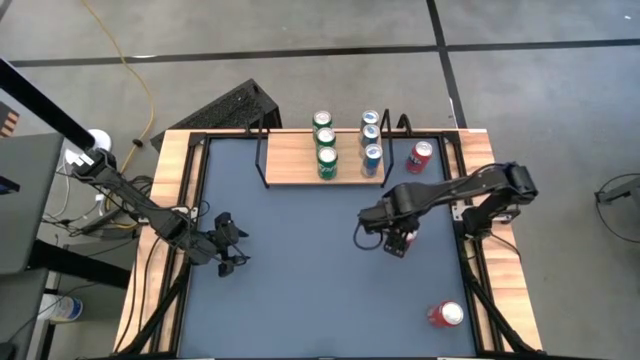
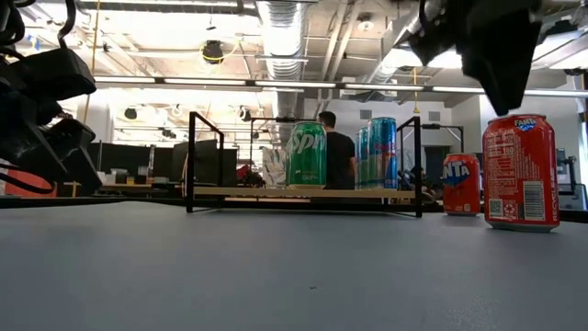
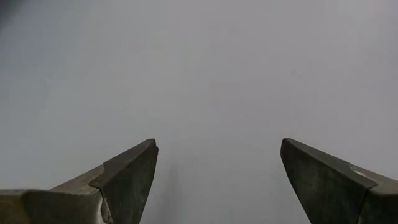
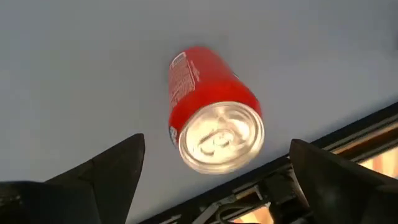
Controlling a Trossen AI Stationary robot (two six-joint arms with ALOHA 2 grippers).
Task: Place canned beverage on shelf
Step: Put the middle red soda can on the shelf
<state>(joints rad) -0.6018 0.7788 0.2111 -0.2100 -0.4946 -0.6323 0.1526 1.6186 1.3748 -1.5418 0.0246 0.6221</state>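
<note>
The right claw (image 1: pixel 398 243) is spread wide and holds nothing. A red can (image 4: pixel 211 134) stands upright on the bench (image 1: pixel 300 280) just under it, between its fingers but not touched. The shelf (image 1: pixel 295 172) with green and blue cans lies farther back. The left claw (image 1: pixel 228 250) waits far off, spread too.

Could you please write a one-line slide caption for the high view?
Right gripper open over the table, shelf holding six cans, three red cans off-shelf.
</note>
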